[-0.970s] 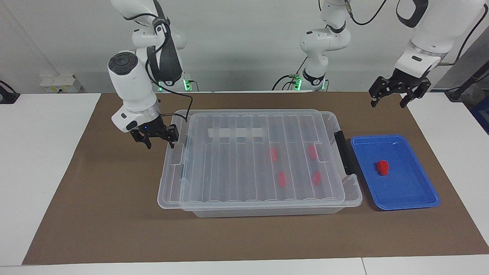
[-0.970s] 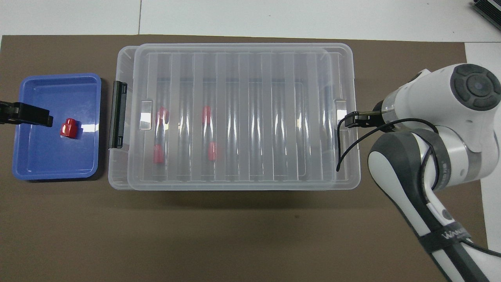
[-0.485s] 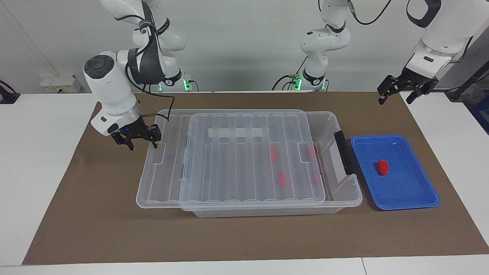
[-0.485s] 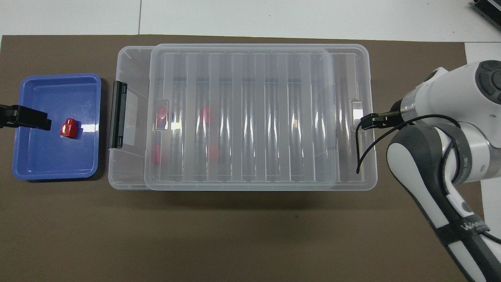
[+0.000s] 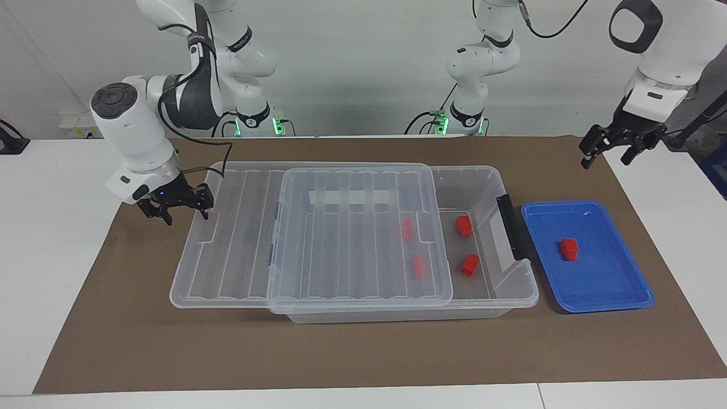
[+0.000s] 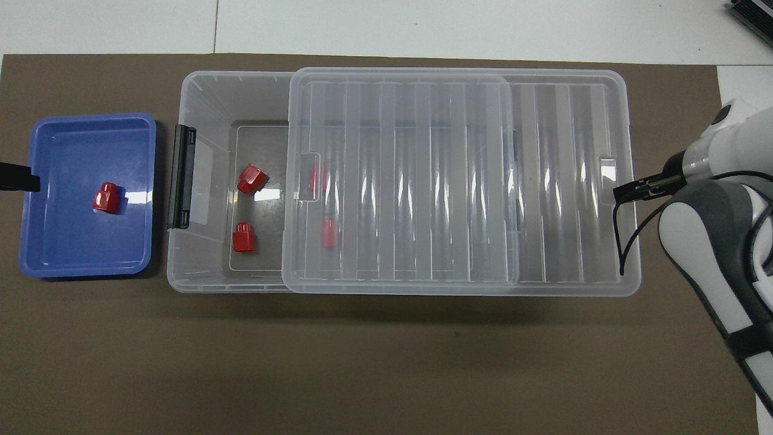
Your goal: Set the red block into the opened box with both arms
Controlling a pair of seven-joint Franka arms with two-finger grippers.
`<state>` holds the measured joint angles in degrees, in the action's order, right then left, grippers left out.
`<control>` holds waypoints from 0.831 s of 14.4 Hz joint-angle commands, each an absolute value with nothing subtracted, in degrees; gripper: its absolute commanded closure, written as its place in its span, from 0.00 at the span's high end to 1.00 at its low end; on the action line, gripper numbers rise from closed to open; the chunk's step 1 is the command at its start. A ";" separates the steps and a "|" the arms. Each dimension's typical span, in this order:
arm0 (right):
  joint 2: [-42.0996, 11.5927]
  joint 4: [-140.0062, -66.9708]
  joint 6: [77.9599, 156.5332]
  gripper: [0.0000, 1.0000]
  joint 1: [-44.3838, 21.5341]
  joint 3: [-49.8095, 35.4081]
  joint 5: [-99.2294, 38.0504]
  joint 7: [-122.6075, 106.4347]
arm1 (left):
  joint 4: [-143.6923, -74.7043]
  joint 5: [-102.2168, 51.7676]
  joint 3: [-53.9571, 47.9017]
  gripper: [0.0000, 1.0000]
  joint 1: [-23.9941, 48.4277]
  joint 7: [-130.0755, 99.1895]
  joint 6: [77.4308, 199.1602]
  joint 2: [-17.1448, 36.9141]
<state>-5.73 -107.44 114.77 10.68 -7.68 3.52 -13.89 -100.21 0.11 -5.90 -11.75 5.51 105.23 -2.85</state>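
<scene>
The red block (image 5: 568,249) (image 6: 105,197) lies in the blue tray (image 5: 602,295) at the left arm's end. The clear box (image 5: 514,295) (image 6: 175,272) stands mid-mat. Its ribbed lid (image 5: 352,250) (image 6: 423,181) is slid toward the right arm's end and overhangs there. That leaves the box open at the black handle (image 5: 513,227). My right gripper (image 5: 186,216) (image 6: 625,192) is open at the lid's overhanging end edge. My left gripper (image 5: 605,162) (image 6: 18,181) hangs open and empty above the mat, at the tray's end toward the left arm.
Two look-alike red blocks (image 5: 463,225) (image 5: 469,264) lie uncovered on the box floor, and two more (image 5: 405,229) (image 5: 418,266) show through the lid. A brown mat (image 5: 363,352) covers the table under everything.
The right gripper has dragged the lid toward the right arm's end, uncovering two red blocks in the box. The left gripper has drifted outward, away from the box.
</scene>
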 commanded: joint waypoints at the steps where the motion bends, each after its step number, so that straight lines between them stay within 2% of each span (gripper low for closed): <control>1: -5.36 -107.40 113.73 0.85 12.83 -8.17 4.31 -17.92 | -103.36 0.62 -5.98 1.00 -12.39 4.83 112.21 0.06; 3: -5.36 -107.31 113.73 0.85 13.71 -8.17 4.31 -19.59 | -106.06 0.62 -5.98 1.00 -13.79 5.53 118.88 4.03; 6: -5.36 -107.23 113.64 0.85 13.89 -8.00 4.39 -19.77 | -115.90 0.62 -5.98 1.00 -16.61 14.73 133.02 5.97; 10: -5.36 -107.23 113.73 0.85 14.59 -8.09 5.45 -20.04 | -116.19 0.70 -5.98 1.00 -16.44 15.64 139.38 12.03; 12: -5.36 -107.23 113.73 0.86 14.94 -8.09 5.45 -20.04 | -116.37 1.75 -5.98 0.95 -15.39 17.31 139.75 13.79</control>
